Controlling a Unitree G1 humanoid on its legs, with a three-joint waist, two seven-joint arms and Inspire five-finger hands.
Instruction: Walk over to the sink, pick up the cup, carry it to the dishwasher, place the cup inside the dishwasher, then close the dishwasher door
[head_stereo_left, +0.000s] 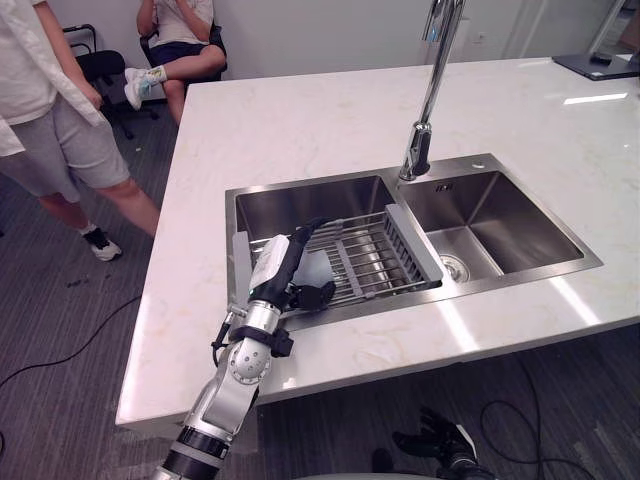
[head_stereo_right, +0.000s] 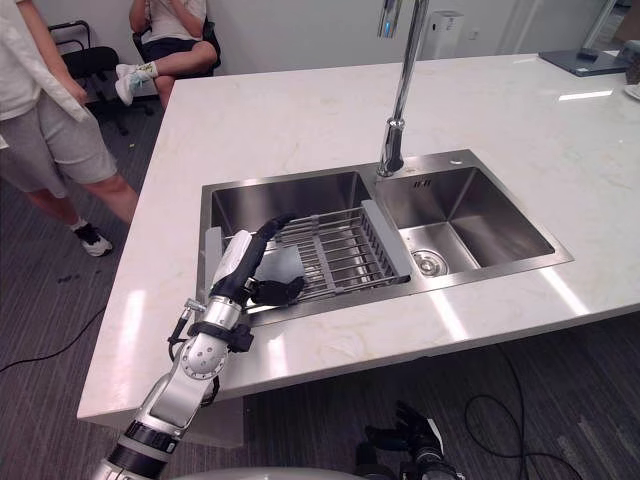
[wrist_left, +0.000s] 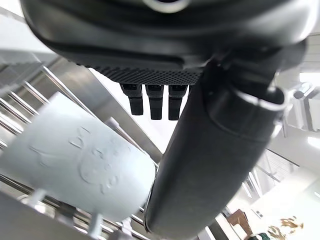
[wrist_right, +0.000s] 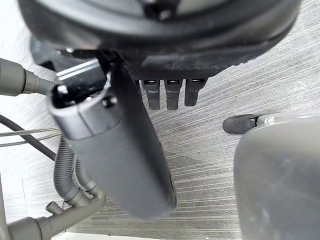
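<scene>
My L hand (head_stereo_left: 285, 262) was open, fingers straight, thumb beside the 1 pale embossed cup (wrist_left: 85, 160), which lay on the 1 steel wire rack (head_stereo_left: 365, 255) in the L basin of the 2-basin steel sink (head_stereo_left: 505, 232). R hand (head_stereo_left: 432, 440) hung open near the grey floor (wrist_right: 240, 85).

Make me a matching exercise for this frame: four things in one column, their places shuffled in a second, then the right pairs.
1 cup
2 faucet
3 drain
4 right hand

A bottom of the right basin
B low, below the counter edge
C on the wire rack in the left basin
D upright at the sink back rim

Pairs: 1-C; 2-D; 3-A; 4-B
</scene>
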